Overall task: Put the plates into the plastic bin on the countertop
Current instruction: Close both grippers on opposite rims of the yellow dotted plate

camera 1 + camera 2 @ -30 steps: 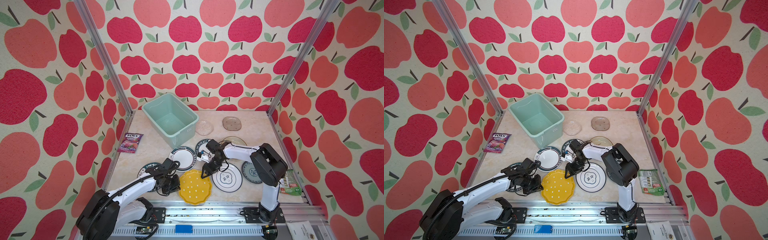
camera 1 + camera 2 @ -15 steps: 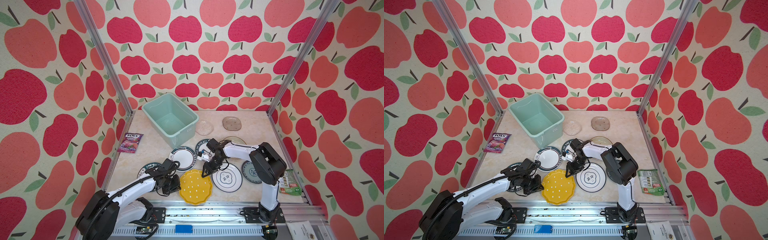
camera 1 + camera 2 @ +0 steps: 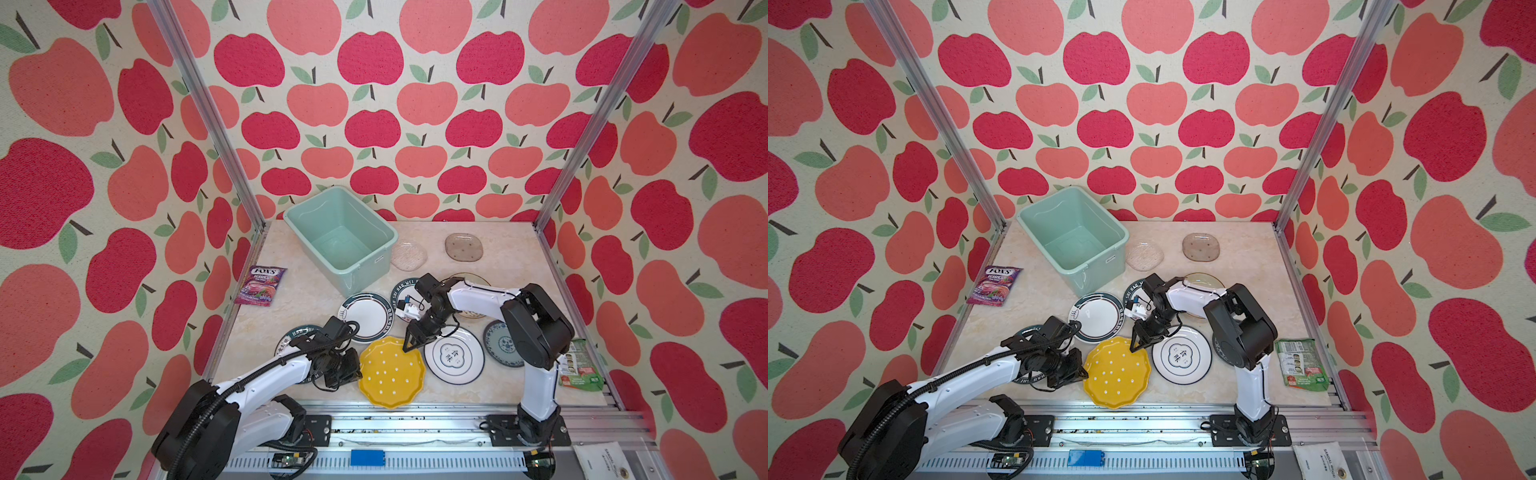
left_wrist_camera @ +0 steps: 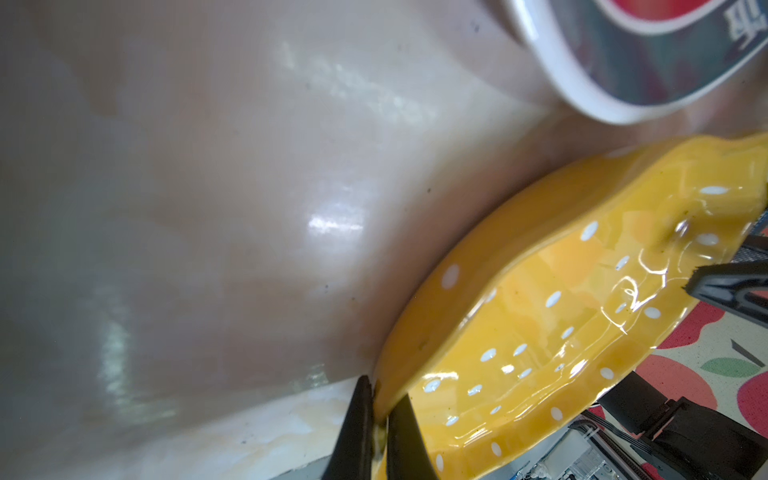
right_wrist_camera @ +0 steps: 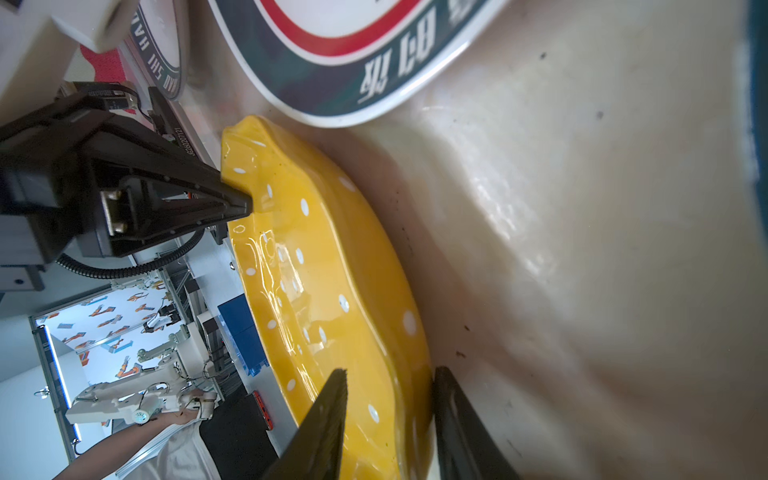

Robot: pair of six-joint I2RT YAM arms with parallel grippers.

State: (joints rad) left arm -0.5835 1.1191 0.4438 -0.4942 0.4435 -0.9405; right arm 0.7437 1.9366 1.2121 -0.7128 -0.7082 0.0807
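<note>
The left hand [image 4: 380, 388] is clamped on the rim of the yellow plate [image 4: 540, 316] (scalloped, white-dotted), while the right hand [image 5: 388, 374] has its jaws apart astride the opposite rim. The plate sits at the front of the worktop [image 3: 291, 328] between the two hands, well apart from the plastic bin [image 3: 357, 276] at the back left
</note>
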